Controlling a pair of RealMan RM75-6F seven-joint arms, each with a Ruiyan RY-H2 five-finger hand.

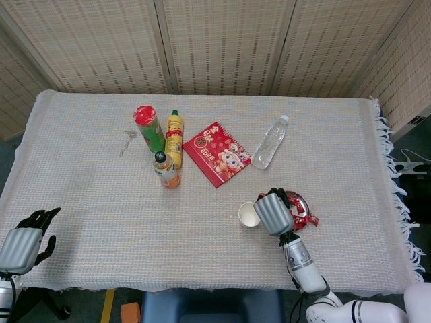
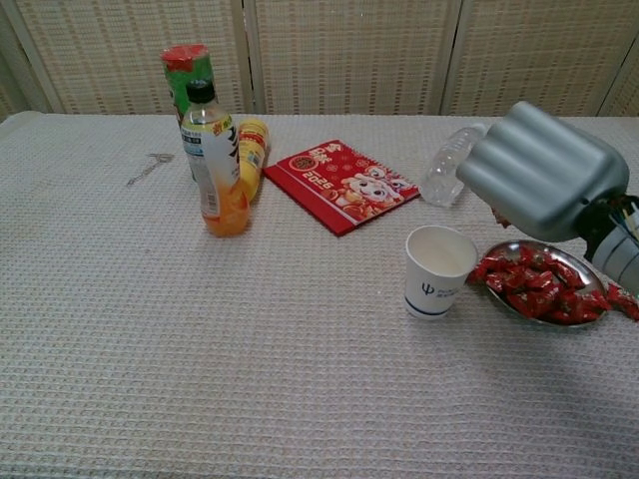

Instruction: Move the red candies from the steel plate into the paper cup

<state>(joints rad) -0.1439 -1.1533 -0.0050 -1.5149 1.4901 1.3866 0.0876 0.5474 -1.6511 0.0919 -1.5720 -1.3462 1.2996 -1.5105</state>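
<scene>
- Right hand (image 2: 544, 182) hovers raised between the paper cup (image 2: 439, 270) and the steel plate (image 2: 591, 274), back toward the camera; whether its fingers hold a candy I cannot tell.
- Left hand (image 1: 23, 242) hangs idle over the tabletop's front-left corner, fingers loosely apart, holding nothing.
- Red candies (image 2: 534, 284) lie heaped on the plate, just beside the cup.
- Likely light and crinkly-wrapped, slippery; pinch one across its body.

My right robot hand (image 2: 544, 172) hangs above the paper cup (image 2: 437, 270) — steel plate (image 2: 589, 271) just right of it.
</scene>
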